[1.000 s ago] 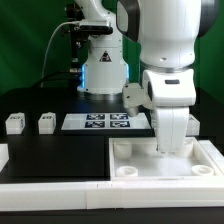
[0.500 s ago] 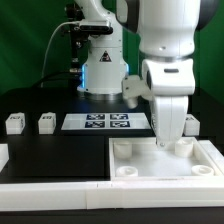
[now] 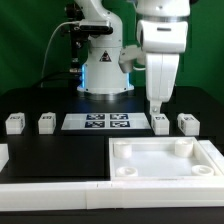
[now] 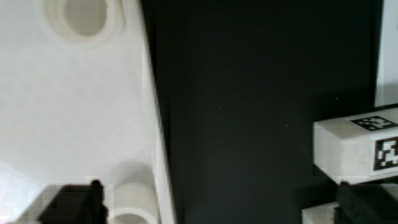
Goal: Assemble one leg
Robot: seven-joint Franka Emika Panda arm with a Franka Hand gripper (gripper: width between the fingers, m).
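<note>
Four small white legs with tags stand in a row on the black table: two at the exterior view's left (image 3: 14, 124) (image 3: 46, 123), two at its right (image 3: 160, 123) (image 3: 188, 123). My gripper (image 3: 156, 107) hangs open and empty high over the top's far edge, in front of the leg at the inner right, not touching it. In the wrist view the gripper (image 4: 217, 210) is open, its dark fingers (image 4: 71, 205) wide apart. A tagged leg (image 4: 356, 140) shows by one finger. The big flat white top (image 3: 150, 168) with corner sockets lies at the front right; its edge (image 4: 71, 110) and a socket (image 4: 84, 18) show in the wrist view.
The marker board (image 3: 97, 122) lies between the two pairs of legs. The robot base (image 3: 103, 70) stands behind it. A white rail (image 3: 50, 187) runs along the table's front edge, with a white piece (image 3: 3, 155) at the far left.
My gripper has risen from the top's far corner socket almost straight up, and now hangs high in front of the row of legs. The legs and the top have not moved.
</note>
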